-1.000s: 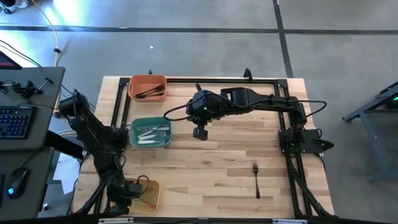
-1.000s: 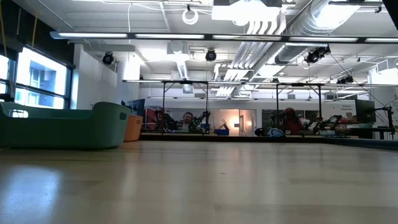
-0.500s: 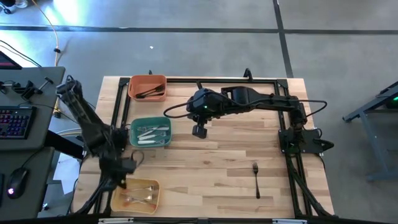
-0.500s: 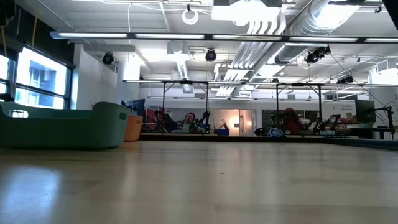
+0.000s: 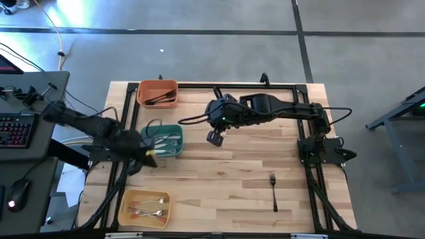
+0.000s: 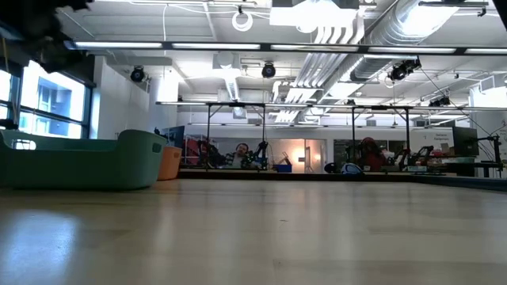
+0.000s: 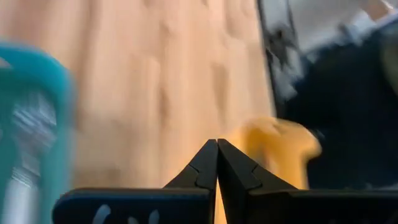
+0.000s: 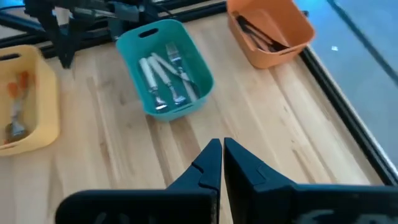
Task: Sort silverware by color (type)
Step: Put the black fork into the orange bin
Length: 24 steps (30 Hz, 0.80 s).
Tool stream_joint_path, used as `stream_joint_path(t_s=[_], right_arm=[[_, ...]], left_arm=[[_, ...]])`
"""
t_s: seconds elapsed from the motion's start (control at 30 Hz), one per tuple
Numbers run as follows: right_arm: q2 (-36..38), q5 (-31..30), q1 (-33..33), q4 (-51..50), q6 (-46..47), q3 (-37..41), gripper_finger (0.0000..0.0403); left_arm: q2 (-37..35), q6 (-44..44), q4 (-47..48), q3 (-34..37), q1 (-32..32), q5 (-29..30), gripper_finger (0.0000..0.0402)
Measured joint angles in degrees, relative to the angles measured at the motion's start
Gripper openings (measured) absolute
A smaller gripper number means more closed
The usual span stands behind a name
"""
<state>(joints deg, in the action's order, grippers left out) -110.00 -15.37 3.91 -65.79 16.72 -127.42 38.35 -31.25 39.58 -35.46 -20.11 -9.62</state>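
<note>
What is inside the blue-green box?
The teal bin holds silver forks and spoons with white handles, lying jumbled together. How many there are is hard to tell, because they overlap. In the high view the left gripper covers one corner of the bin.

The wooden table (image 5: 226,186) bears three bins and a black fork (image 5: 273,190).

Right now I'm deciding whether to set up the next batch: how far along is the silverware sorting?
Nearly done. Black pieces lie in the orange bin, white-handled ones in the teal bin, orange-handled ones in the yellow bin. Nothing is in hand: the left gripper and the right gripper are both shut and empty. Left: one black fork lying on the table.
</note>
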Motion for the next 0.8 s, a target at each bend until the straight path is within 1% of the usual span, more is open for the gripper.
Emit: stream_joint_path(t_s=[0.07, 0.13, 0.23, 0.3, 0.4, 0.47, 0.67, 0.8], right_arm=[[0.0, -2.1, 0.4, -0.5, 1.3, 0.0, 0.0], [0.0, -2.8, 0.6, 0.1, 1.8, 0.0, 0.0], [0.0, -2.9, 0.7, 1.4, 2.7, 0.0, 0.0], [0.0, -2.8, 1.0, 1.7, 4.0, 0.0, 0.0], [0.8, -1.6, 1.1, 0.1, 8.6, 0.0, 0.0], [1.4, -1.6, 1.5, -2.0, 10.6, 0.0, 0.0], [2.4, -5.4, 4.2, -4.8, 14.0, 0.0, 0.0], [2.8, -6.1, 5.0, -6.6, 16.1, 0.0, 0.0]], left_arm=[[1.1, 5.1, -1.9, 0.0, 5.8, 0.6, 0.0], [2.4, 8.2, -4.5, 0.0, 11.6, -0.6, 0.0], [3.8, 10.6, -8.7, 0.0, 18.4, -7.0, 0.0], [4.2, 11.0, -9.9, 0.0, 21.5, -10.2, 0.0], [3.9, 10.9, -9.9, 0.0, 24.5, -15.0, 0.0], [3.3, 11.0, -10.1, 0.0, 25.7, -16.3, 0.0], [3.6, 11.9, -14.1, 0.0, 29.2, -16.4, 0.0], [3.9, 12.1, -15.7, 0.0, 32.1, -16.4, 0.0]])
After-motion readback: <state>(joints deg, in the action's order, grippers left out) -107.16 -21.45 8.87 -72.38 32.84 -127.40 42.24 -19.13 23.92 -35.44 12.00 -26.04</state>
